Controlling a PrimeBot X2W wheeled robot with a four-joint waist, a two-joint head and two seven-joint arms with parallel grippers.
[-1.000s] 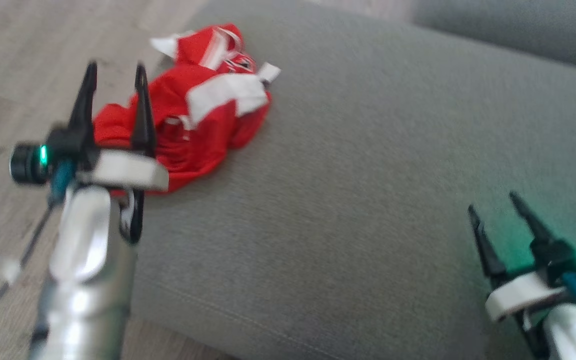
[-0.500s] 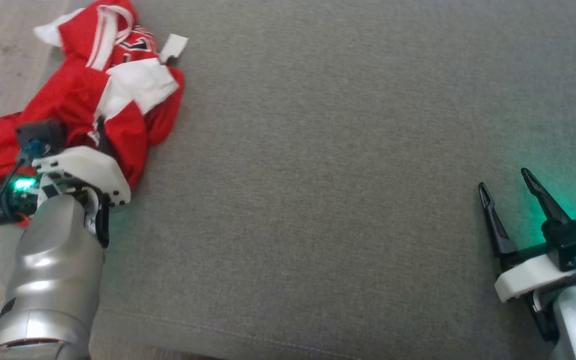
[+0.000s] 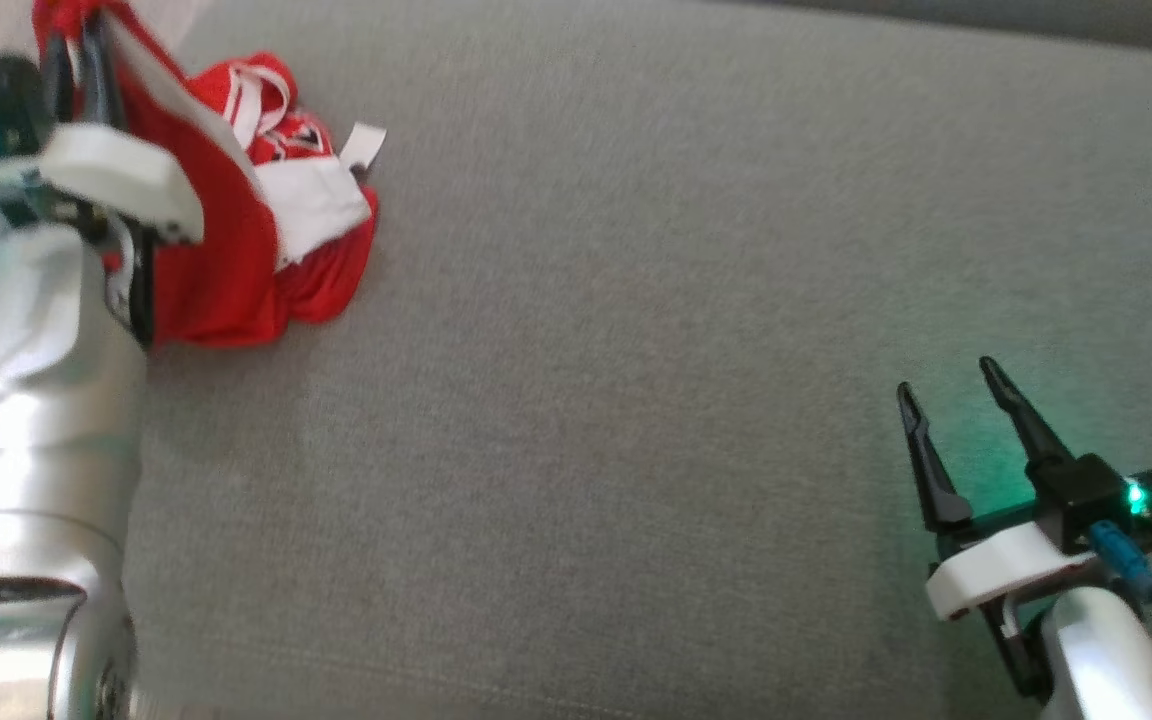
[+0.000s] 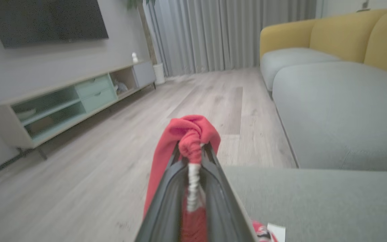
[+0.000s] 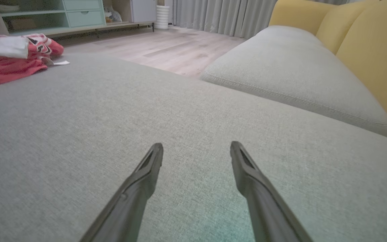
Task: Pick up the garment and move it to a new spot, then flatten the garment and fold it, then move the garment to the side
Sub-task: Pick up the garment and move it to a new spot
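left tool (image 4: 193, 149) closed since half second ago, now pinching bunched red garment (image 3: 226, 270) edge, lifted off grey cushion (image 3: 636, 350); right tool (image 3: 946, 380) wide apart, empty.

Matt grey woven cushion (image 3: 636, 350), soft red cloth garment (image 3: 226, 290), glossy silver forearm (image 3: 26, 400), pale wood-grain floor (image 4: 79, 188)

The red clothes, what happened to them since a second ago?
The left gripper went down onto the red garment, shut its fingers on a bunched fold and pulled that part up. The rest of it still lies on the grey cushion. The right gripper stayed open, holding nothing.
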